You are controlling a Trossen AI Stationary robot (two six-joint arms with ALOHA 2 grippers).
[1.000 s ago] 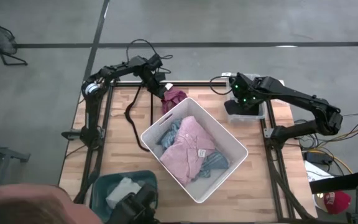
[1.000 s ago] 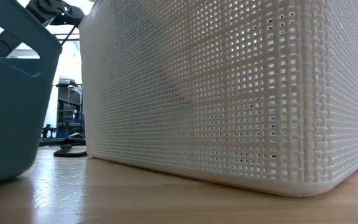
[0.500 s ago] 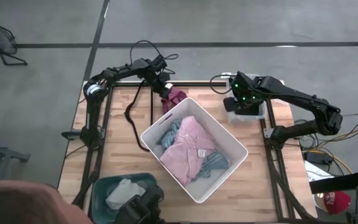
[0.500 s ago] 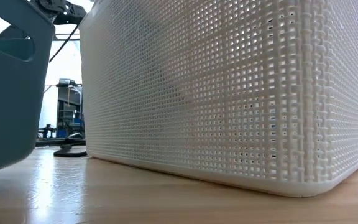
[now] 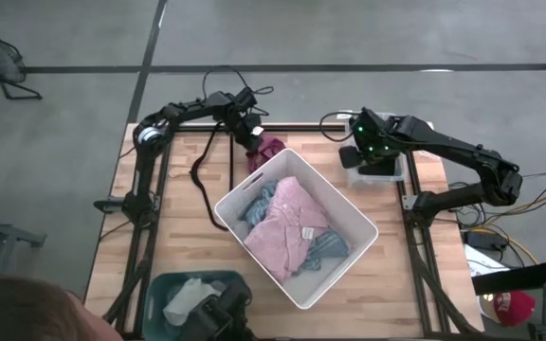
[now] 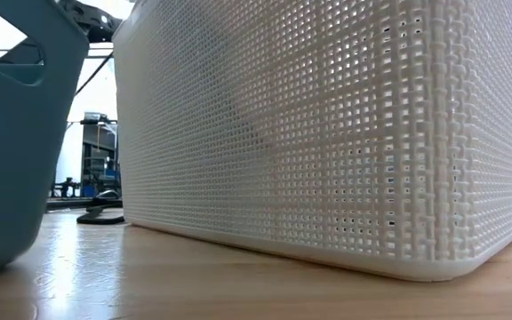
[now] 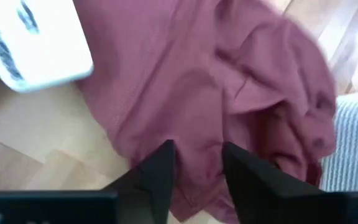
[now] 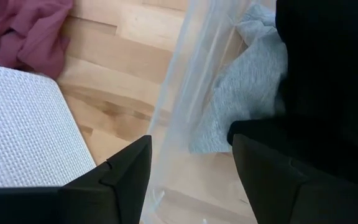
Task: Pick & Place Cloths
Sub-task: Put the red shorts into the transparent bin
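Left tool [image 7: 194, 163] just narrowed its fingers onto the maroon cloth [image 5: 267, 147], upper middle of the high view; grab looks underway. Right tool [image 8: 191, 165] hangs open over the clear bin [image 5: 373, 169], holding nothing.

The white basket [image 6: 327, 133] fills the low view and hides the table behind it — both grippers too. The teal bin [image 5: 192, 294] is cut by the bottom edge of the high view, partly behind a dark shape. The maroon cloth [image 5: 268, 147] is half hidden by the basket's rim. In the right wrist view, the black cloth [image 8: 328, 74] runs off the edge — the grey cloth [image 8: 247, 93] shows through the clear bin's open top.
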